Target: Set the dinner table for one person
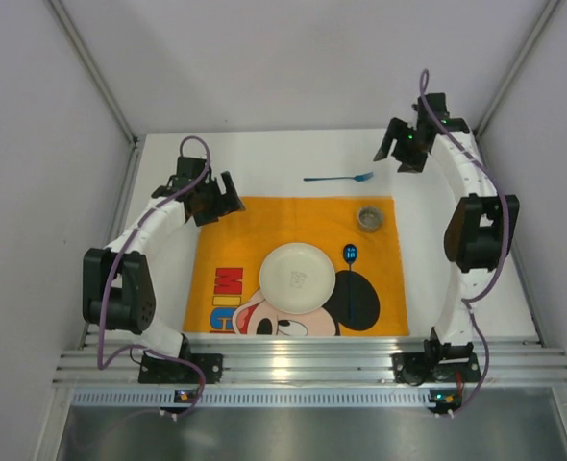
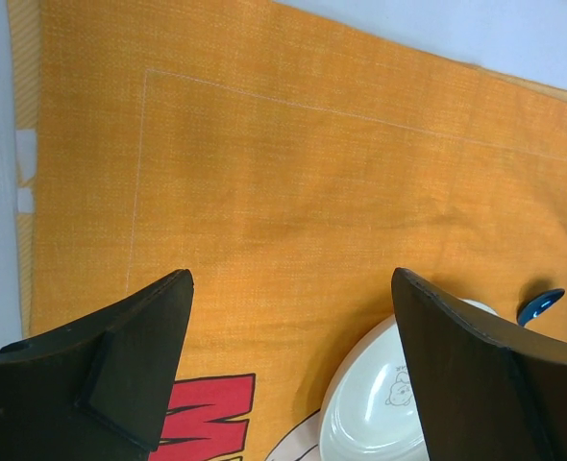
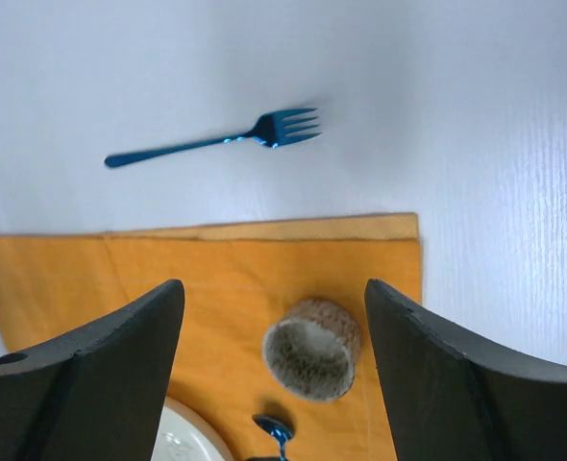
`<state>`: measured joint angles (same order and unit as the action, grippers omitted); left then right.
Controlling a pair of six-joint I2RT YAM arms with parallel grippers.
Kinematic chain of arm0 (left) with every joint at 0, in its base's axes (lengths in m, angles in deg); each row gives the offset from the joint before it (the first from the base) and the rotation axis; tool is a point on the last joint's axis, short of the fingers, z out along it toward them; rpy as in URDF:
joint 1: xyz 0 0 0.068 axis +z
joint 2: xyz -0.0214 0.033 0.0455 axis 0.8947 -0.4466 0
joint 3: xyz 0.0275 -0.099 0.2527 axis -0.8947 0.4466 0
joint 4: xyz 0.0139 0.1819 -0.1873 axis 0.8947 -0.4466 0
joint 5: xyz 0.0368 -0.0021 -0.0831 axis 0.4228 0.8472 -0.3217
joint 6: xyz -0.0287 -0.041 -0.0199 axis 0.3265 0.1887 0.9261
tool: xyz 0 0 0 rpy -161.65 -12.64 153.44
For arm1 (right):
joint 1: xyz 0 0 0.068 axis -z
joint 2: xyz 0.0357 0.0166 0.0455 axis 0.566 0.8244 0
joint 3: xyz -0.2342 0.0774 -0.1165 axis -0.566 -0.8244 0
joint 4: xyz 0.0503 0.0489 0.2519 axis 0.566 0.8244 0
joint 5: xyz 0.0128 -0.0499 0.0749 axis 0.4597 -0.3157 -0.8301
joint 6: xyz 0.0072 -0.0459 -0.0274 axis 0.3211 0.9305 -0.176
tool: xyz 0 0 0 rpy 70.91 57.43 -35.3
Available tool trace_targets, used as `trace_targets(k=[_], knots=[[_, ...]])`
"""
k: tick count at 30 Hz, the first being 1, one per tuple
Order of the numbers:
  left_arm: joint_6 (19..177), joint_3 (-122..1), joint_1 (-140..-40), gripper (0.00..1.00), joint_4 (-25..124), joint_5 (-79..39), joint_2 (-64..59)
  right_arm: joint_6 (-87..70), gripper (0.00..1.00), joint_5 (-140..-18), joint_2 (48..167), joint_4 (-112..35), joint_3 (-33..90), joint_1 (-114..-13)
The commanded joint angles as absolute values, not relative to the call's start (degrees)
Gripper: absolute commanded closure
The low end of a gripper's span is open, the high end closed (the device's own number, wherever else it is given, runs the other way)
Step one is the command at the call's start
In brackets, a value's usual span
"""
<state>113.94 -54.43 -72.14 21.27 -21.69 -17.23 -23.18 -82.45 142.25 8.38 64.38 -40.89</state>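
The white dinner table (image 1: 264,154) carries an orange cartoon-mouse placemat (image 1: 235,230). A white plate (image 1: 298,277) sits in the mat's middle, with a blue spoon (image 1: 350,254) just to its right. A speckled cup (image 1: 370,218) stands upright at the mat's far right corner. Beyond the mat's far edge a blue fork (image 1: 338,178) lies on the bare table. My left gripper (image 2: 291,277) hovers open over the mat's far left part, with the plate (image 2: 380,413) near its right finger. My right gripper (image 3: 272,285) is open and empty, beyond the cup (image 3: 312,350) and near the fork's tines.
Grey walls close in the table on the left, right and back. An aluminium rail (image 1: 303,365) runs along the near edge, where both arm bases are bolted. The mat (image 3: 216,269) ends a little to the right of the cup.
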Motion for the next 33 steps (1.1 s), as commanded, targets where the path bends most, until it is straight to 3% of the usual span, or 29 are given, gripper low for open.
trace_targets(k=[1, 13, 33], knots=[[112.81, -56.70, -71.82, 0.11, 21.49, -20.35, -17.32, -32.85, 0.24, -95.04, 146.84, -0.26, 62.32, -36.95], [112.54, -61.00, -71.74, 0.11, 18.86, -18.50, -21.28, -46.49, 0.34, -104.39, 158.36, -17.58, 63.65, -34.91], [112.54, -69.44, -71.47, 0.11, 17.28, -19.03, -29.89, -43.24, 0.40, -99.20, 161.70, -14.69, 63.82, -32.45]])
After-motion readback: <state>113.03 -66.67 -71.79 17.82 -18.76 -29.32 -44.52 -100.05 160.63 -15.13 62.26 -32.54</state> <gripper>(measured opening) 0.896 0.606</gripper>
